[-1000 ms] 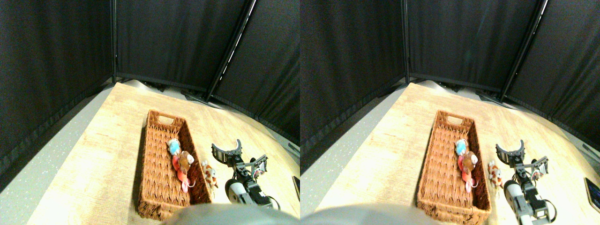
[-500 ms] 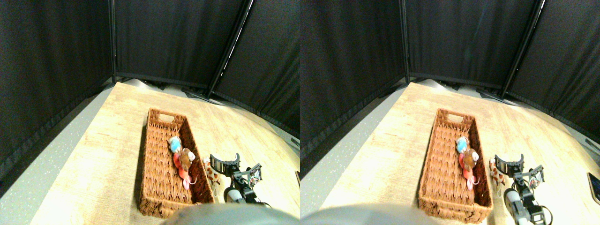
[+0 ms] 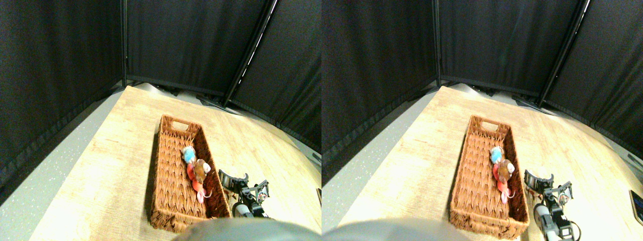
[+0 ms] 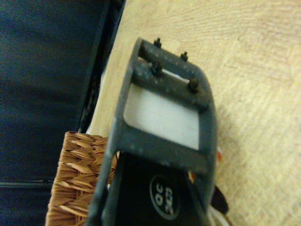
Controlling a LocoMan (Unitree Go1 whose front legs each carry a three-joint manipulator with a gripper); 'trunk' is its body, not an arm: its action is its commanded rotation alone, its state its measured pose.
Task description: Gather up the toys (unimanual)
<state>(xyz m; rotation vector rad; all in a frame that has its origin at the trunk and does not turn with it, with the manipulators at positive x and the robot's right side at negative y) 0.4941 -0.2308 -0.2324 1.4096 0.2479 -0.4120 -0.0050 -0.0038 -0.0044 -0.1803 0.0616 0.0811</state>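
Pale light-wood tabletop (image 3: 120, 150) with visible grain, brightly lit and washed out toward the near edge, speckled grey floor (image 3: 45, 170) along its left side, black fabric screen panels (image 3: 186, 45) on dark upright poles (image 3: 123, 42) enclosing the far side, a thin bright gap, perhaps light, along one slanted pole (image 3: 251, 52)

The right gripper (image 3: 241, 182) is low, just beside the basket's (image 3: 173, 165) right wall, arm reaching forward.

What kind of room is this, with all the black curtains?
Probably a lab test area set up for recording, not a home. Black curtain panels on poles wall in a light wooden tabletop, and a woven basket of plush toys sits beside the robot's pincer.
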